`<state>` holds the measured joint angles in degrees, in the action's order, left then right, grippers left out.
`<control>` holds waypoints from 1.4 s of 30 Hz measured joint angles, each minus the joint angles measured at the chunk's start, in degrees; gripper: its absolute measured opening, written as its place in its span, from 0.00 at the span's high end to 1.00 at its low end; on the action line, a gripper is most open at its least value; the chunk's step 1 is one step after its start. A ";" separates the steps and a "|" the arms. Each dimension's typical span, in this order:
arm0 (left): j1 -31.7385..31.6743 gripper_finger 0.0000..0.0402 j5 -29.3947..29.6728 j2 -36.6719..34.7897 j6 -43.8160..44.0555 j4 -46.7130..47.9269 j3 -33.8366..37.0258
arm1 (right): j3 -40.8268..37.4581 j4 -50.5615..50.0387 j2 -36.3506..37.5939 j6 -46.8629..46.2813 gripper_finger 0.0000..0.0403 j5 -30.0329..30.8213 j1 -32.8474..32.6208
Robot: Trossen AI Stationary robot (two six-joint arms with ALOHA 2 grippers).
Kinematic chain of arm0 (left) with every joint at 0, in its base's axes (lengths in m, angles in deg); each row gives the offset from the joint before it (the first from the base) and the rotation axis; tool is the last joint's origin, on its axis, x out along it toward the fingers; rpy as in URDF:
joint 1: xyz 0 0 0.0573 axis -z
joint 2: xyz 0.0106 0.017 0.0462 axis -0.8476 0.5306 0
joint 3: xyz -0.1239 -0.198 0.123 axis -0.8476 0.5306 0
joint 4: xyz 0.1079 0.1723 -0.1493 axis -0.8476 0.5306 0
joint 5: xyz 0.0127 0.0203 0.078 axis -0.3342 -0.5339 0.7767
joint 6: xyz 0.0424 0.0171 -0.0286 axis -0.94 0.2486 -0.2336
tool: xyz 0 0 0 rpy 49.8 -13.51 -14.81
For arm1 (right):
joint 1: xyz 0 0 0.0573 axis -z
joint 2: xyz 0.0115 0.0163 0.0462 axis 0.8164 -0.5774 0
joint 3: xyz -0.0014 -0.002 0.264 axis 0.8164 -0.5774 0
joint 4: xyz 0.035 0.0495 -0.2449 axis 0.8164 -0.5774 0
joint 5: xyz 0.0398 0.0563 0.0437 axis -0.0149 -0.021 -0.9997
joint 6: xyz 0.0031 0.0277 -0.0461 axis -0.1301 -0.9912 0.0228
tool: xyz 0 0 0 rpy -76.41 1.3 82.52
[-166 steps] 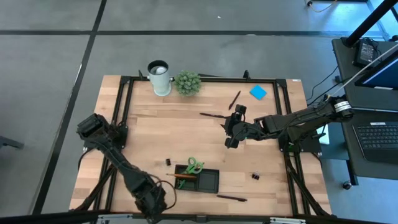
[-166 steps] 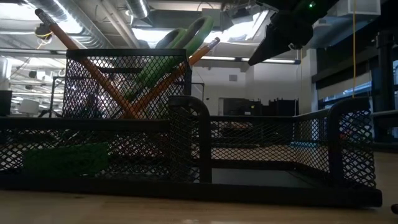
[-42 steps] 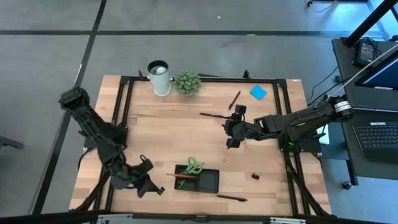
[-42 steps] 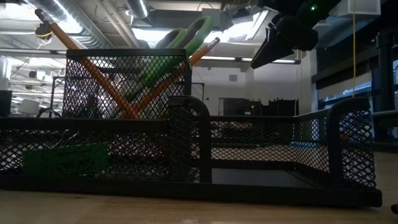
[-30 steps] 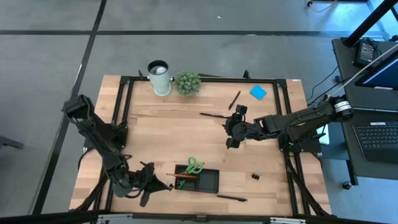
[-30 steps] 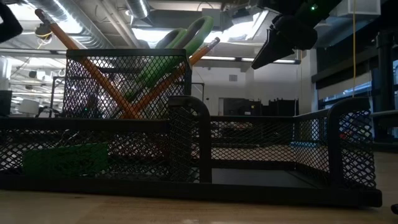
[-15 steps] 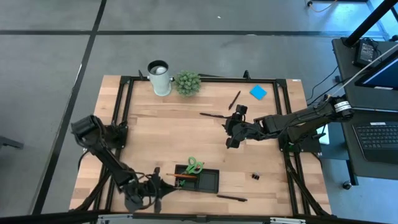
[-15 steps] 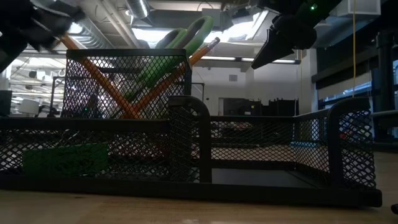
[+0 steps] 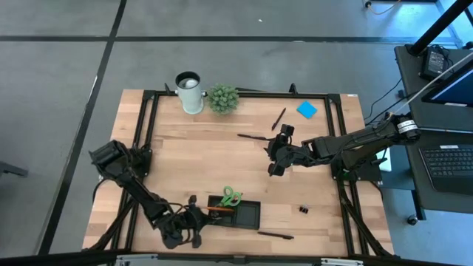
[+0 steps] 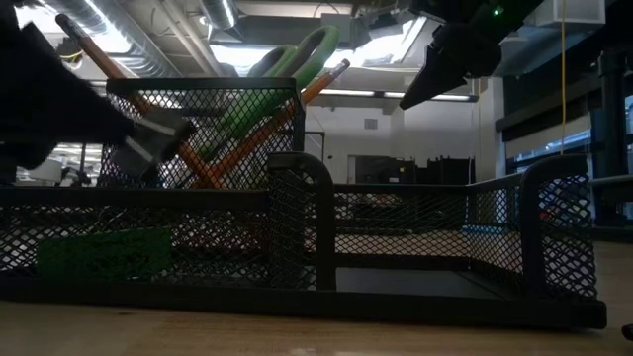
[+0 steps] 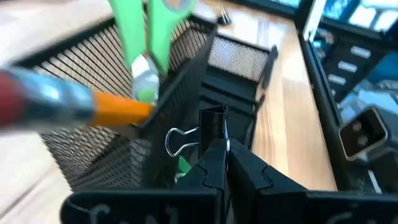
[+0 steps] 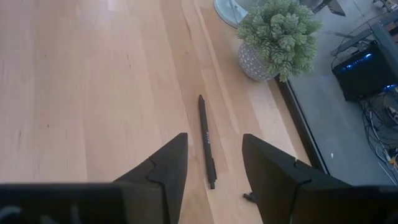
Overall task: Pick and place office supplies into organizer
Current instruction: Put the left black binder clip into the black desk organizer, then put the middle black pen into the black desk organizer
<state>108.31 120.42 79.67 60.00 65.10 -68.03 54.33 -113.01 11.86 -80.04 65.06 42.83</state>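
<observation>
One binder clip [image 11: 208,127] sits pinched in our left gripper [image 11: 217,152] over the organizer [image 9: 247,216], which holds one pair of scissors [image 9: 230,196] and two pencils [image 10: 148,114]. Our right gripper [image 12: 212,163] hovers open over one pen [image 12: 206,140].

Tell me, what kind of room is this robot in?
Probably a lab or workshop. Bare ceiling pipes and lights show behind the table, which stands on a taped concrete floor beside a desk with a laptop.
</observation>
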 joint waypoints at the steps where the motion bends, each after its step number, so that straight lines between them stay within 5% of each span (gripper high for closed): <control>1: -0.30 1.00 -1.46 0.00 0.00 0.26 0.01 | 0.00 0.00 0.00 0.00 0.61 -0.02 0.00; 13: -2.15 0.99 -12.25 -0.02 0.10 1.46 0.01 | 0.00 -0.04 -0.01 0.24 0.61 -0.02 0.00; 32: -1.99 0.84 -14.88 -2.08 8.24 1.58 0.03 | 0.00 -0.05 0.00 0.39 0.61 -0.02 0.00; 42: -2.34 0.86 -33.75 -11.34 27.59 1.66 0.03 | 0.00 -0.02 0.00 0.61 0.61 -0.01 0.00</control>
<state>105.97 86.67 68.34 87.58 66.76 -68.01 54.33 -113.03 11.86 -79.43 65.05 42.83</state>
